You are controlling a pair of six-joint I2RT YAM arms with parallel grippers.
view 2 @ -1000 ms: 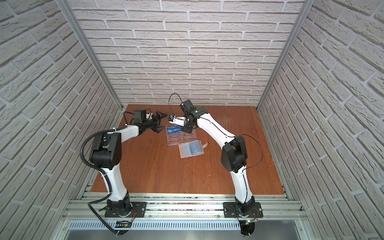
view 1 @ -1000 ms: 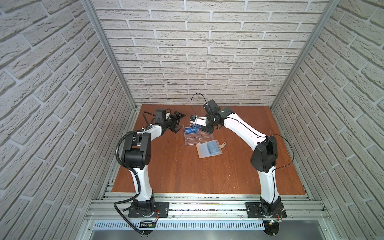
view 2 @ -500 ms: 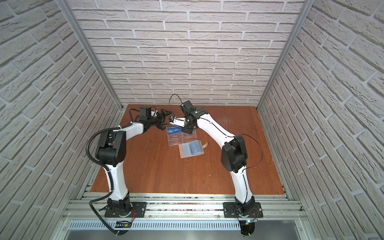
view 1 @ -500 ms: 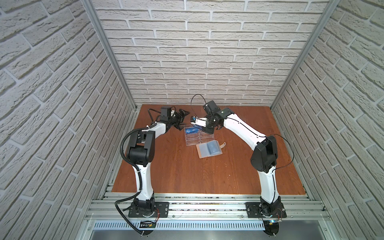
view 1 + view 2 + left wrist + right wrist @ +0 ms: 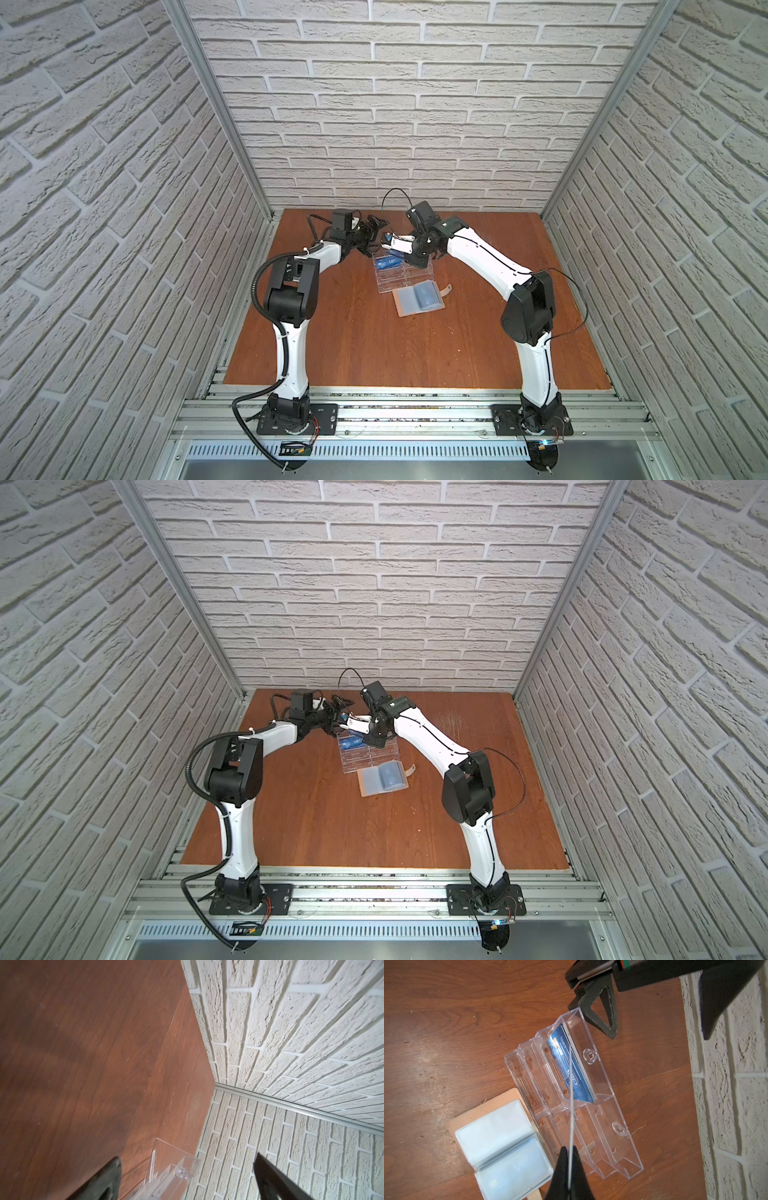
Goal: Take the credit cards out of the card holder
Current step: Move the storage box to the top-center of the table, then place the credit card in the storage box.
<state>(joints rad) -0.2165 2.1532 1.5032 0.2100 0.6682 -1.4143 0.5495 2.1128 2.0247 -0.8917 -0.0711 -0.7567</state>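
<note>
Toward the far edge of the bench, about midway between its left and right edges, we see a clear rack with stepped slots. Several blue credit cards stand together in one of its far slots, on the side of the left arm. Just at the near side of the rack lies the card holder, open and flat, with its clear sleeve pages facing up. In the right wrist view its tan edge touches the base of the rack, or almost does. Whether cards are inside the sleeves we cannot tell. Above the rack, the right end effector is closed on one credit card, which we see edge-on as a thin pale line. The left end effector is wide open and holds nothing. It is near the far left corner of the rack, just beside this credit card.
</note>
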